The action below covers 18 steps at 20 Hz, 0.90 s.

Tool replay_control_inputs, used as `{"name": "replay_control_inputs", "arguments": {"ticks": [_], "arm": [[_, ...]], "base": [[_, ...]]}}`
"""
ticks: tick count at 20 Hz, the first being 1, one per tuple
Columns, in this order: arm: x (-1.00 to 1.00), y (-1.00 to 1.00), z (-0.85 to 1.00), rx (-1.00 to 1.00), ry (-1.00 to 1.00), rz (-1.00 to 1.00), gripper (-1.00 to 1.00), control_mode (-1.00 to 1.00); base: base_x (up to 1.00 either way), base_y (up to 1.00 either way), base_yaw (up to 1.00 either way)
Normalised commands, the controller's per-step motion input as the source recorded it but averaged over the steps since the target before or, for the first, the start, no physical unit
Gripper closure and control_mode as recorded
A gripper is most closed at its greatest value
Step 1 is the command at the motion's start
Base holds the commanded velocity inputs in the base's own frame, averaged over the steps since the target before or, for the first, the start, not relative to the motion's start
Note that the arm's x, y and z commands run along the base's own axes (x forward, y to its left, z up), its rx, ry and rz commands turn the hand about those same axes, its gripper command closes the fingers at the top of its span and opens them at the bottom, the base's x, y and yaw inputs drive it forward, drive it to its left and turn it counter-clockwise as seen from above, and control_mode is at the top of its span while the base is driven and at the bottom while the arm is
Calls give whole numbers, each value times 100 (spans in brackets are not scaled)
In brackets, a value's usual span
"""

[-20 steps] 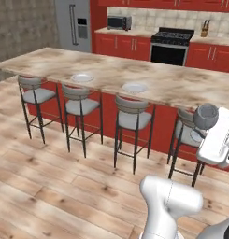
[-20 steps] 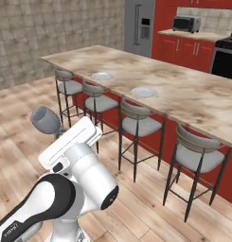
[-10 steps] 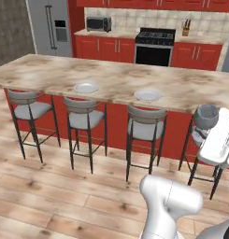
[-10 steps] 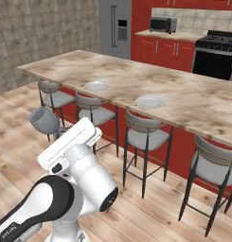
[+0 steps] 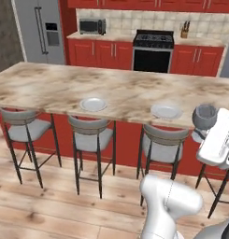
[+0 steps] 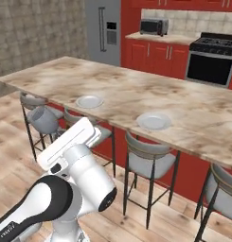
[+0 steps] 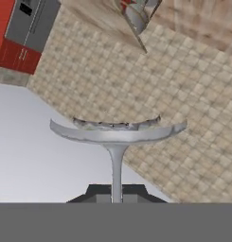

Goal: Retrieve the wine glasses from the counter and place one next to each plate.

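Wine glass [image 5: 204, 116] is clenched by your fingers at its stem; keep it steady, set it beside a plate [image 5: 166, 111].

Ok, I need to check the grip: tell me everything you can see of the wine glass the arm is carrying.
The wine glass has a smoky-grey rounded bowl, a thin pale stem and a round foot. It looks like translucent glass. The tool is shut on its stem, carrying it in the air off the bar top, touching nothing else.
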Motion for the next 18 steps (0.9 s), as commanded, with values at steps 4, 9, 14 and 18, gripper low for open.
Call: {"name": "replay_control_inputs", "arguments": {"ticks": [4, 9, 14, 18], "arm": [[0, 0, 0, 0, 0, 0, 100, 100], [0, 0, 0, 0, 0, 0, 100, 100], [0, 0, 0, 0, 0, 0, 100, 100], [0, 0, 0, 0, 0, 0, 100, 100]], "base": [[94, -5, -28], [78, -3, -38], [63, 0, -23], [33, -1, -20]]}}
